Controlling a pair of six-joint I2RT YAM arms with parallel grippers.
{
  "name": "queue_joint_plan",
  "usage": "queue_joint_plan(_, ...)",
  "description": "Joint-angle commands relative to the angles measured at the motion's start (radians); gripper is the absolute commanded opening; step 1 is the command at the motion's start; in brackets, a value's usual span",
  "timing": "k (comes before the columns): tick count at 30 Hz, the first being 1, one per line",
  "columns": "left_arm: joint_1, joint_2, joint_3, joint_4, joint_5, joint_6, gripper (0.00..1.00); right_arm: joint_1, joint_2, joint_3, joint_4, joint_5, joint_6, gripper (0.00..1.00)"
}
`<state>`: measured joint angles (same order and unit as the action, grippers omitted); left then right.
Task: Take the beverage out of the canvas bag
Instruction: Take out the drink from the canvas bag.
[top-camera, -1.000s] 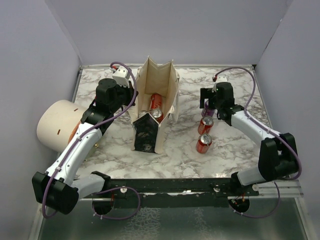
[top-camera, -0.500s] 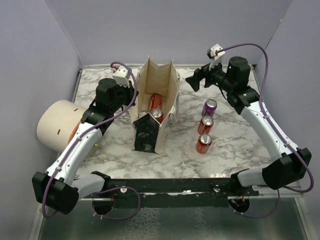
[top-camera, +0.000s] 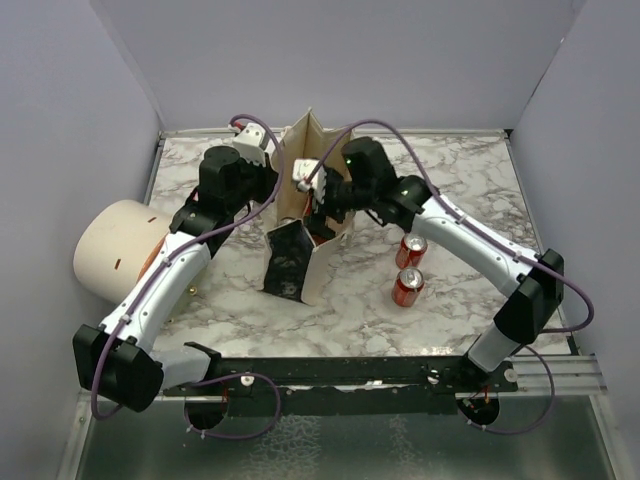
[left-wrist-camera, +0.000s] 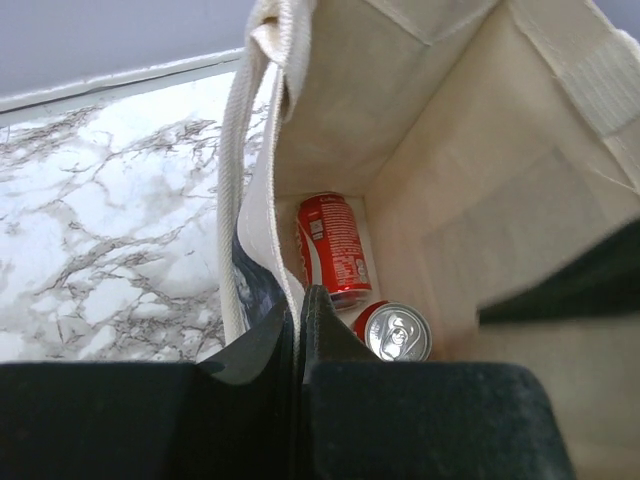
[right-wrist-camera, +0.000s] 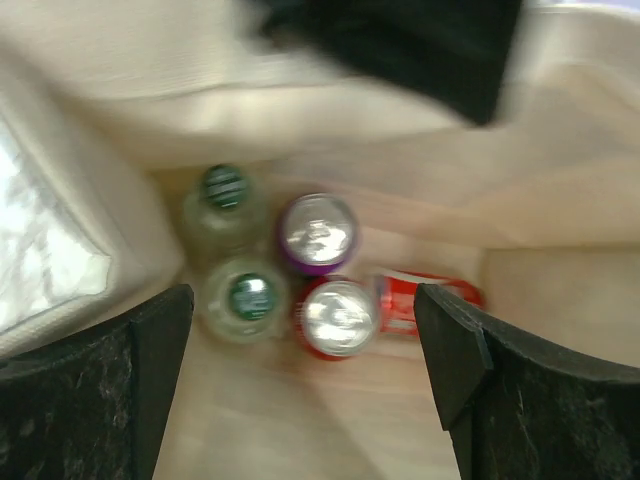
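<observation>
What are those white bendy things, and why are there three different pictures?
They are two robot arms with pinching grippers. One picture looks down from above on the whole table. The other two come from little cameras on the wrists. The left gripper is pinched shut on the edge of the bag. The right gripper is open and hangs over the bag's mouth, holding nothing. Its camera sees drinks inside: two green-capped bottles, a purple can and two red cans. Two more red cans stand on the table, and a big cream cylinder sits at the left.
</observation>
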<state>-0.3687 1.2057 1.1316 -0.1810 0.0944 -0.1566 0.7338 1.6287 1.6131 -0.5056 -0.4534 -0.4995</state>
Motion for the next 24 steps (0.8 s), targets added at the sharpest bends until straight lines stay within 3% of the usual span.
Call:
queue_joint_plan(1,0.0,-0.008,0.124,0.296,-0.06,0.033,0.0,0.11,-0.019,-0.052,-0.105,0.03,-0.128,0.92)
queue_joint_plan(8,0.0,0.026,0.169,0.345,-0.01,-0.015,0.0,0.276,0.034,-0.076,0.088,0.031,-0.011,0.93)
queue_joint_plan(14,0.001,0.011,0.157,0.358,0.019,-0.074,0.0,0.323,0.081,-0.116,0.342,0.106,0.26,0.98)
queue_joint_plan(21,0.001,-0.042,0.111,0.347,0.065,-0.101,0.0,0.316,-0.068,-0.251,0.347,0.421,0.185,1.0)
queue_joint_plan(24,0.001,-0.059,0.097,0.362,0.071,-0.121,0.0,0.29,-0.145,-0.292,0.358,0.466,0.145,1.0)
